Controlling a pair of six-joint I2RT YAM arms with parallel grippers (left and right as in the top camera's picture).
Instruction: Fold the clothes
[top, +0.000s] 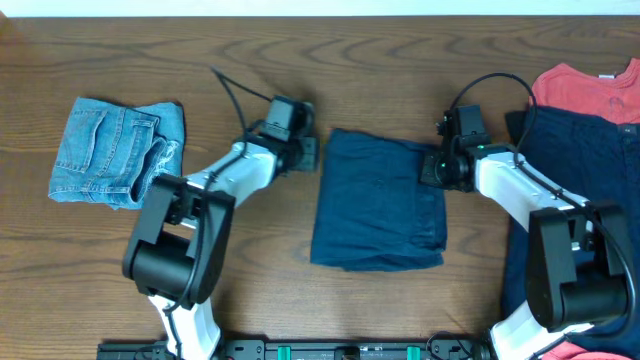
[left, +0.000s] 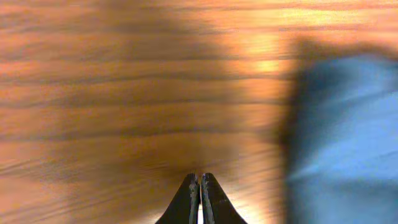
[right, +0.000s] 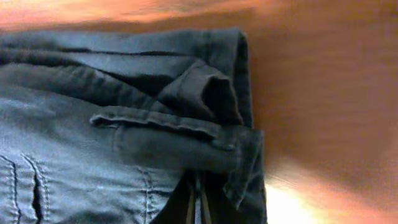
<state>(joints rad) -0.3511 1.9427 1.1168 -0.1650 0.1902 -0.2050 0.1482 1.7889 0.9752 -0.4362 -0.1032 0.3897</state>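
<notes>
Folded dark navy shorts (top: 375, 200) lie at the table's middle. My left gripper (top: 308, 152) is shut and empty, just off their upper left edge. In the left wrist view its jaws (left: 200, 180) are over bare wood, with the navy cloth (left: 342, 137) blurred at the right. My right gripper (top: 432, 165) is at the shorts' right edge. In the right wrist view its jaws (right: 198, 186) are shut, with the tips against the folded waistband (right: 174, 124). I see no cloth between them. Folded light-blue denim shorts (top: 118, 150) lie at the far left. A red T-shirt (top: 585, 88) lies at the back right.
A second dark navy garment (top: 575, 170) is spread along the right side, partly under the right arm and over the red T-shirt's lower edge. Bare wooden table (top: 270, 260) shows between the denim shorts and the navy shorts.
</notes>
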